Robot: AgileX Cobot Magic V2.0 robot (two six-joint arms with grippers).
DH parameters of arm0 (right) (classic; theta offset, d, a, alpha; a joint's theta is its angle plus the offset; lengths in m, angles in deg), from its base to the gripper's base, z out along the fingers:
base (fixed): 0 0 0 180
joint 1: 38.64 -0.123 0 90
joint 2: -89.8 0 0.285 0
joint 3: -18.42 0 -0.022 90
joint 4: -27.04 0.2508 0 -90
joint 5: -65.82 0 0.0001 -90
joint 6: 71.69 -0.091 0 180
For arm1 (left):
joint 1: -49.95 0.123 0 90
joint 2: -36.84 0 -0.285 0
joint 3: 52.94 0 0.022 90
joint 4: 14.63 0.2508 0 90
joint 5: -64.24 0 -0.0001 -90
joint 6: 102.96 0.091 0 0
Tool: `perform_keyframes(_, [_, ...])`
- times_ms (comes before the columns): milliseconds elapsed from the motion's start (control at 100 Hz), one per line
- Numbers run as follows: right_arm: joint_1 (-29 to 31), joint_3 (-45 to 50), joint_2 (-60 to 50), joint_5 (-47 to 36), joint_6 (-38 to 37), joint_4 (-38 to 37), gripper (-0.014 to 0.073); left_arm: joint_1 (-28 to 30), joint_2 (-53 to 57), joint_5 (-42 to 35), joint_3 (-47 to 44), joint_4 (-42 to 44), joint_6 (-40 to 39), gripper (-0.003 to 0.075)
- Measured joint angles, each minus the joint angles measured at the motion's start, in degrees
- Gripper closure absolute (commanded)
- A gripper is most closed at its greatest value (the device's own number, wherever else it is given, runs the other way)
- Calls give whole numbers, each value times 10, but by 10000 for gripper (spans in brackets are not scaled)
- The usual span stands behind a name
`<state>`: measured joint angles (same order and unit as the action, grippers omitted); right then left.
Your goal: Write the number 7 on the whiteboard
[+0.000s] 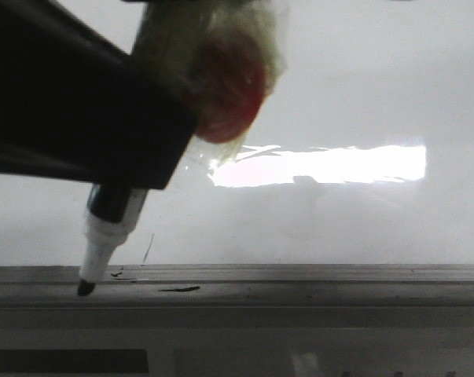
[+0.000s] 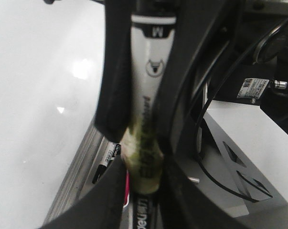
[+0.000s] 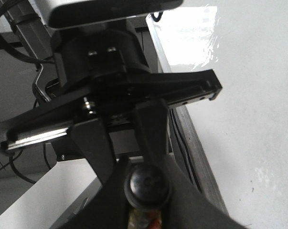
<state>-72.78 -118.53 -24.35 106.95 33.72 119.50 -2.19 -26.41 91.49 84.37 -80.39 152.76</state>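
Marker placement before the first stroke. The left hand [image 1: 119, 177], a black two-fingered clamp at the near left of the scene, is closed on a white-barrelled marker pen with a black tip [image 1: 103, 236]. A wad of yellowish clear tape over something red [image 1: 221, 86] is bound to the pen just above the grasp. The pen slants down and to the left, and its tip appears to be in the air, clear of the grey metal edge rail [image 1: 299, 275], not on the writing surface. The large glossy white-grey whiteboard [image 1: 339, 94] stretches away beyond the rail and carries a bright rectangular glare [image 1: 323, 165] near its middle. The number 7 is not seen anywhere on it. The only ink in view is a short thin black line [image 1: 148, 247] just right of the pen and a small dark fleck [image 1: 179, 289] and a longer dark streak on the rail.

The right hand [image 3: 146, 191] shows in its wrist view with dark fingers standing close about a dark round object. Whether it grips cannot be told.

The step in hand is judged to be positioning, with writing not yet begun. The next move probably calls for carrying the tip over onto the bare white surface. It would then press lightly to draw a short top stroke rightward, followed by a long downstroke toward the near edge.
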Motion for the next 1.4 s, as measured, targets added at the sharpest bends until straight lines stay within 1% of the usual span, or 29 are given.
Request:
perform_keyframes(50, [0,0,0,6,12,1,664,0,2,-2,0,-7,1,312])
perform_keyframes(60, [0,0,0,8,14,1,664,0,4,-4,0,-9,1,312])
perform_keyframes(90, [0,0,0,9,25,1,664,0,9,-12,1,-14,-1,262])
perform_keyframes(140, [0,0,-2,5,41,1,664,0,19,-25,2,-19,-5,232])
perform_keyframes(170, [0,0,-5,-4,53,1,664,0,27,-30,2,-22,-9,237])
perform_keyframes(290, [0,0,-22,-40,127,4,664,0,77,-54,2,-26,-34,274])
perform_keyframes(370, [0,0,-35,-63,185,20,664,0,126,-76,-5,-29,-55,323])
perform_keyframes(430, [0,0,-43,-81,214,33,664,0,164,-97,-17,-31,-70,363])
perform_keyframes(620, [0,-8,-47,-135,266,47,664,0,299,-180,-81,-42,-114,547])
perform_keyframes(690, [0,-18,-47,-158,278,52,664,0,342,-201,-108,-55,-119,634])
perform_keyframes(740, [0,-25,-47,-176,285,54,664,0,372,-211,-124,-62,-122,715])
perform_keyframes(770, [0,-29,-47,-185,287,55,665,0,385,-215,-135,-65,-123,739])
perform_keyframes(940, [0,-44,-18,-215,299,66,663,0,423,-220,-162,-76,-125,741])
perform_keyframes(1050, [0,-44,9,-224,320,70,651,0,426,-220,-165,-78,-125,741])
perform_keyframes(1130, [0,-44,22,-235,338,87,651,0,426,-220,-165,-79,-125,741])
perform_keyframes(1400, [0,-44,26,-253,387,109,651,0,426,-219,-165,-80,-125,741])
